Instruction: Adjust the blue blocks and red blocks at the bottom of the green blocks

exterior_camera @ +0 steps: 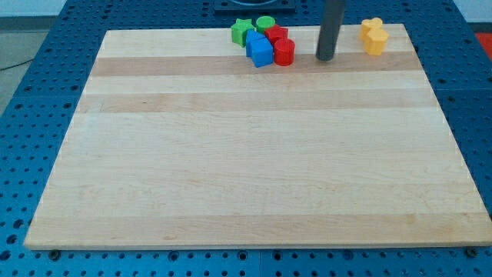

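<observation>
My tip (325,58) rests on the wooden board (254,154) near the view's top edge, bare — it touches no block and holds nothing, being only a rod end.

To the view's right of my tip, well apart from it, stand two yellow blocks (373,36) pressed together, one behind the other; their exact shapes are hard to make out. They lie close to the board's top right corner. Nothing stands between them and my tip.

To the view's left of my tip sits the cluster. Nearest to me is a red block (284,52), roughly cylindrical, just beside my tip with a small strip of bare wood between us. Behind it, toward the view's top, a second red block (277,35) shows partly; its shape I cannot tell. Touching the near red block on its far side from me is a blue block (260,51), blocky and cube-like, and there may be a second blue piece tucked behind it — I cannot tell.

Farther left and toward the view's top are the green blocks: a green star-like block (241,31) at the cluster's far left, and a green cylinder (265,23) beside it, closer to me. The blue and red blocks lie packed against the greens on the bottom and right side.

The board lies on a blue perforated table (46,46).
</observation>
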Action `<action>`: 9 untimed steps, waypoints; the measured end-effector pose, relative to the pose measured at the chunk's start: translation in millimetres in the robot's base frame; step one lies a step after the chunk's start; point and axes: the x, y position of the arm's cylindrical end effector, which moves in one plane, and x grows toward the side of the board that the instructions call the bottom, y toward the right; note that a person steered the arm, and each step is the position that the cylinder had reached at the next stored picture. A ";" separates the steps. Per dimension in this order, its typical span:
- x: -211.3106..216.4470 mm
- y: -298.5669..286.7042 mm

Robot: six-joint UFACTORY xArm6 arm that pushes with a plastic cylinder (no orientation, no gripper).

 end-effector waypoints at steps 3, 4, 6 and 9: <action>-2.6 -49.9; -2.6 -31.8; -18.2 3.9; -32.3 -42.4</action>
